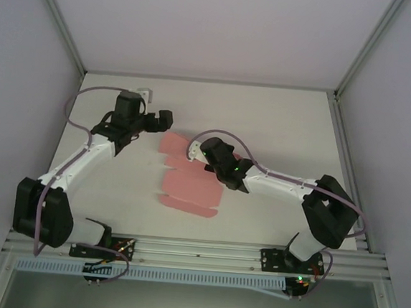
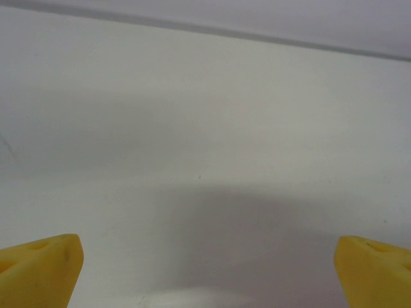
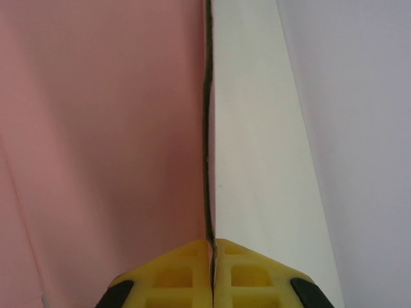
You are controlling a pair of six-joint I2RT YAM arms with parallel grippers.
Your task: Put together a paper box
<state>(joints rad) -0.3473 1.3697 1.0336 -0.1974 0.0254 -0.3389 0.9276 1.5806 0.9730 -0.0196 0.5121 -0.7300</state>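
The paper box (image 1: 188, 188) is a pink sheet with one edge lifted, uncreased and unfolded, directly under and to the near side of the right gripper (image 1: 212, 162). In the right wrist view the paper box (image 3: 96, 128) is seen edge-on, its margin running straight into the seam of the right gripper (image 3: 210, 247), whose yellow fingers are pressed together on that edge. The left gripper (image 1: 164, 119) is held just beyond the sheet's far left corner with its jaws spread wide and nothing between them; below the left gripper (image 2: 207, 247) only bare surface is seen. It is judged that a flap is being raised for a first fold; the pinch should be kept close to the crease and the lift made slowly, so that the thin card is bent along the scored line, not buckled, while the free arm could be brought down to pin the rest. The table (image 1: 280, 124) is white and smooth, enclosed by pale walls (image 1: 202, 24), with an aluminium rail (image 1: 197, 250) behind both grippers.
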